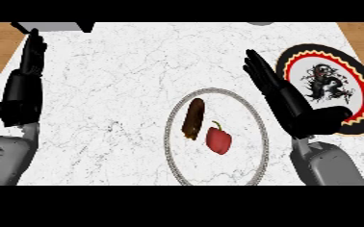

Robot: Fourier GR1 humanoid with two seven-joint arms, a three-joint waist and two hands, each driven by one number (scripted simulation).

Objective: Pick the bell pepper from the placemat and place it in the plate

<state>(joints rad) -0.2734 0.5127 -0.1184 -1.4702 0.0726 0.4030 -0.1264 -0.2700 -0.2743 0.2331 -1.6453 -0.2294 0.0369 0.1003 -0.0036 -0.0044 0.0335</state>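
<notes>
A red bell pepper [219, 141] with a dark stem lies on the oval, grey-edged placemat [214, 169] in the middle of the marble counter. Just left of it on the mat lies a long brown vegetable [193, 119]. The plate [307, 54], black with a red and yellow ring and a dragon on its white centre, sits at the right edge. My right hand [280, 97] is open with straight fingers pointing up-left, between the mat's right rim and the plate and covering the plate's left side. It is apart from the pepper. My left hand [21, 89] rests open at the far left.
A grey block [54, 26] sits at the counter's back left, and a small grey thing [262, 23] peeks in at the back edge. Wooden floor [352, 31] shows beyond the counter's back corners.
</notes>
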